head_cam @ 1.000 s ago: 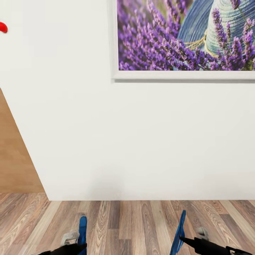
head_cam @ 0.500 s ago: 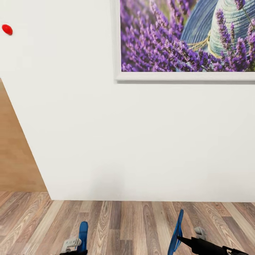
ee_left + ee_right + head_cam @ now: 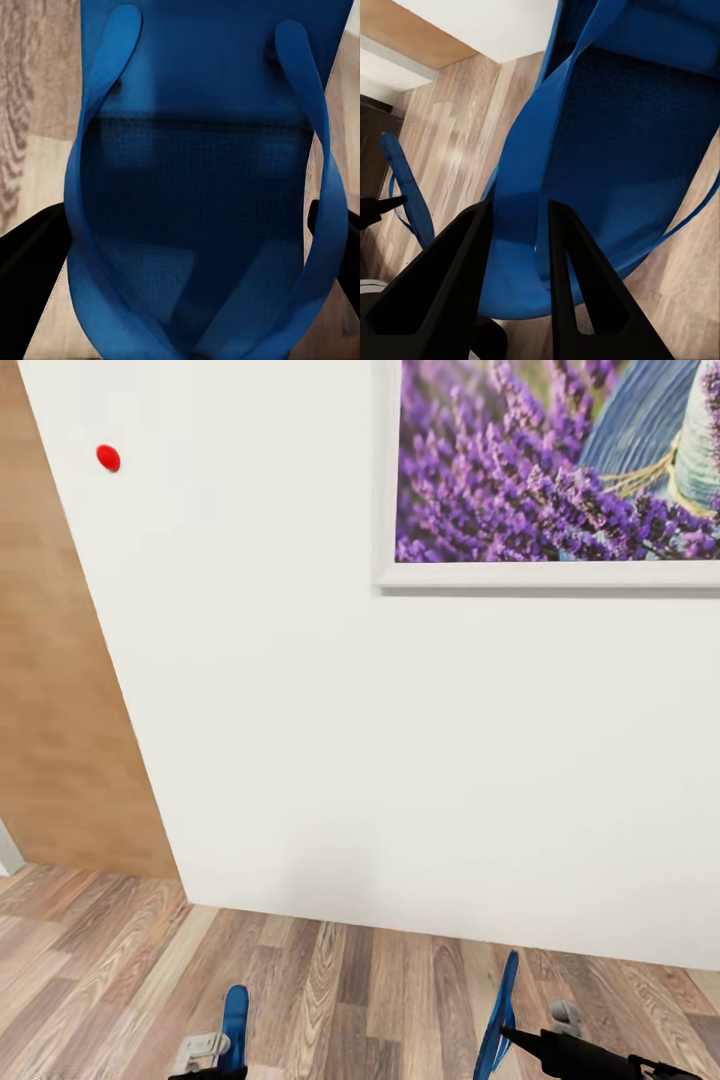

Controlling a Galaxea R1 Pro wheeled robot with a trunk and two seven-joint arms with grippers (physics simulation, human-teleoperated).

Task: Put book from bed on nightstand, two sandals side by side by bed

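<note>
Head view, each pincer [image 3: 215, 1050] [image 3: 535, 1040] gripping a blue sandal [image 3: 235, 1025] [image 3: 500, 1015], both cut off below

This is looking like a room in a home. A plain white wall [image 3: 400, 760] is filling the view from 10 to 2 o'clock, and a white-framed picture of purple lavender [image 3: 550, 470] is hanging on it at 1 o'clock. Wood-plank flooring [image 3: 350, 990] is running along the wall's foot at 6 o'clock. A light wooden panel [image 3: 60, 710] is standing at 9 o'clock beside the wall's edge.
</note>
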